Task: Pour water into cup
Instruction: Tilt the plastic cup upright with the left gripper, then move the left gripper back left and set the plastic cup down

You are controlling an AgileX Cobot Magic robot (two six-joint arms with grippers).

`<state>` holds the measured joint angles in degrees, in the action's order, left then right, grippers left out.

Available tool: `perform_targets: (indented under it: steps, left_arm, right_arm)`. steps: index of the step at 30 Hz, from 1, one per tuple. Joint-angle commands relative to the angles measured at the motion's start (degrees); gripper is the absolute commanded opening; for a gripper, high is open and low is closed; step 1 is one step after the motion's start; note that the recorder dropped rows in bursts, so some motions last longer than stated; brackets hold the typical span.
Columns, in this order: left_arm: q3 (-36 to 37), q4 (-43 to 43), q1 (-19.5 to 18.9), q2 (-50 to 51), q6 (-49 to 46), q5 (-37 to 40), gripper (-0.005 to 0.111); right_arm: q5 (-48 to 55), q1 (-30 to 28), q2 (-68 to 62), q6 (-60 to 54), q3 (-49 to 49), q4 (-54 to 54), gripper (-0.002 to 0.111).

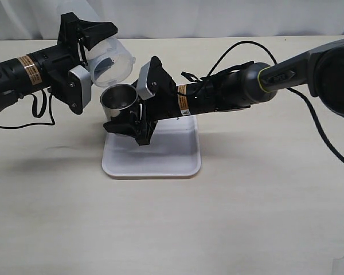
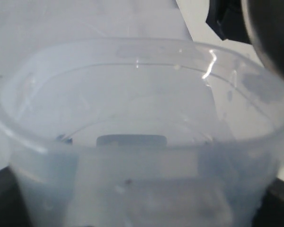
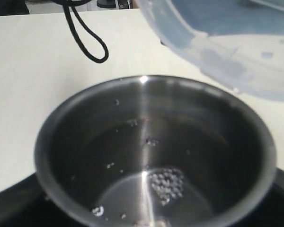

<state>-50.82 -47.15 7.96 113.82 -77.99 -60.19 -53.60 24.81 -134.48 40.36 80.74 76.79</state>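
My left gripper [image 1: 87, 60] is shut on a translucent plastic beaker [image 1: 112, 60], which is tipped on its side with its mouth facing the cup. The beaker [image 2: 142, 142] fills the left wrist view and hides most of the fingers. The steel cup [image 1: 119, 100] stands upright just below the beaker's lip, above the tray's far edge, with my right gripper [image 1: 136, 104] shut on it. In the right wrist view the cup [image 3: 146, 109] holds shallow clear water [image 3: 165, 187] with small bubbles, and the beaker's rim [image 3: 227, 52] hangs over the cup's far edge.
A white rectangular tray [image 1: 155, 157] lies on the pale table under the right gripper. Black cables [image 1: 321, 132] [image 1: 40, 106] run from the right arm and loop beside the left arm. A cable loop [image 3: 87, 35] lies beyond the cup.
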Motion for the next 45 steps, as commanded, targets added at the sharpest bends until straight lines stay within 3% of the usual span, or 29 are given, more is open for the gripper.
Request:
perform_targets:
  steps: [1,14,22,27,38,41,45]
  left_arm:
    - [-0.2,1.3,0.1,0.0,0.5,-1.4,0.000]
    - [-0.2,1.2,0.1,0.0,0.5,-1.4,0.000]
    - [-0.2,1.4,0.1,0.0,5.7,-1.4,0.000]
    - [-0.2,7.1,0.1,0.0,17.5,-1.4,0.000]
    - [-0.5,33.4,0.1,0.0,49.2,-1.4,0.000]
    - [-2.6,39.0,-0.4,0.0,58.0,3.1,0.000]
    - [-6.3,38.7,-2.3,0.0,68.2,11.8,0.000]
  right_arm:
    - [-1.4,0.1,0.6,-0.3,0.3,-1.4,0.004]
    - [-1.4,0.1,0.6,-0.5,0.3,-1.4,0.004]
    - [-1.4,0.1,0.6,-0.5,0.3,-1.4,0.004]
    - [-1.4,0.1,0.6,-0.5,0.3,-1.4,0.004]
    - [-1.4,0.1,0.6,-0.5,0.3,-1.4,0.004]
    - [-1.4,0.1,0.6,-0.5,0.3,-1.4,0.004]
    - [-1.4,0.1,0.6,-0.4,0.3,-1.4,0.004]
